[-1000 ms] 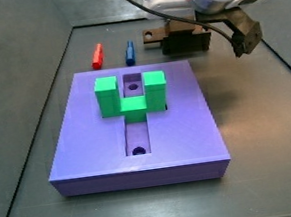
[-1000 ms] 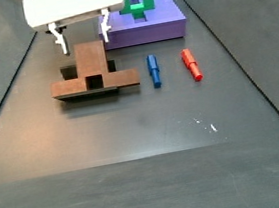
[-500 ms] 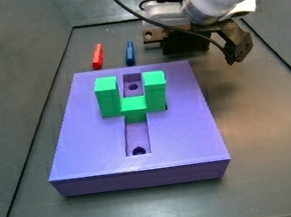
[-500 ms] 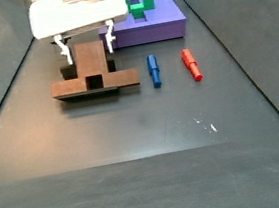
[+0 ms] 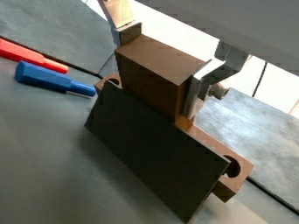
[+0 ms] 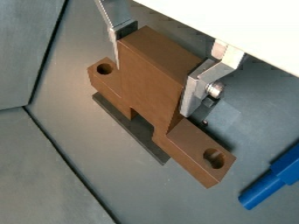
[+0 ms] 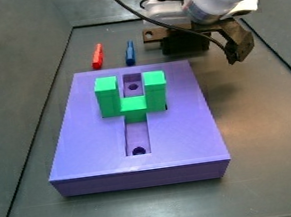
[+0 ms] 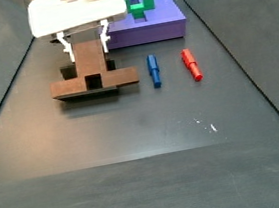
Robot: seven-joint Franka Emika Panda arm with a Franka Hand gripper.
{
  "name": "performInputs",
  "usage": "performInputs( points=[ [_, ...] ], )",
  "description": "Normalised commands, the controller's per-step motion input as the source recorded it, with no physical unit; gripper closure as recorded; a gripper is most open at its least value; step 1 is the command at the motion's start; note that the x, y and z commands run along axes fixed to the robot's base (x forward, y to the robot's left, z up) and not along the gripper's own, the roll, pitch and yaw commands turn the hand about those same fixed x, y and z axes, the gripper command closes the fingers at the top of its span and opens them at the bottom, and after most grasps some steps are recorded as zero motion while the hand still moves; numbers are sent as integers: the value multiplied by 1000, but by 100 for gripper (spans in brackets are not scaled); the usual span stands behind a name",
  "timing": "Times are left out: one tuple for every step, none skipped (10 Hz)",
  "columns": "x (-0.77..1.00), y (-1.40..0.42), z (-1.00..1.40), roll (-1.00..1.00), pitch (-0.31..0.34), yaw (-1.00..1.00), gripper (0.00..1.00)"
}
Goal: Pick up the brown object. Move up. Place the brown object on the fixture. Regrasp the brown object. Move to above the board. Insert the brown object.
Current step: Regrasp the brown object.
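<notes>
Your gripper (image 8: 86,34) sits low over the brown object (image 8: 90,72), at the far end of its upright bar, w/ fingers (image 6: 205,83) closed on either side. In both wrist views the silver plates flank the bar's flat faces and press against them, so jaws look clamped, not open. The brown object (image 6: 153,96) is a tan-brown T-like piece: a tall blocky bar rising from a long base w/ side lugs, each lug w/ a round hole near its end. It rests on the dark fixture (image 5: 152,165), which shows as a flat dark panel in front of it. Nearby on the floor lie a blue peg (image 8: 154,70) & red peg (image 8: 191,63). The purple board (image 7: 137,127) w/ its green block (image 7: 130,93) sits well apart.
</notes>
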Motion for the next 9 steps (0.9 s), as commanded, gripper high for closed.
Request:
performInputs(
  points=[
    [0,0,0,0,0,0,100],
    [0,0,0,0,0,0,100],
    [0,0,0,0,0,0,100],
    [0,0,0,0,0,0,100],
    [0,0,0,0,0,0,100],
    [0,0,0,0,0,0,100],
    [0,0,0,0,0,0,100],
    [0,0,0,0,0,0,100],
    [0,0,0,0,0,0,100]
  ],
)
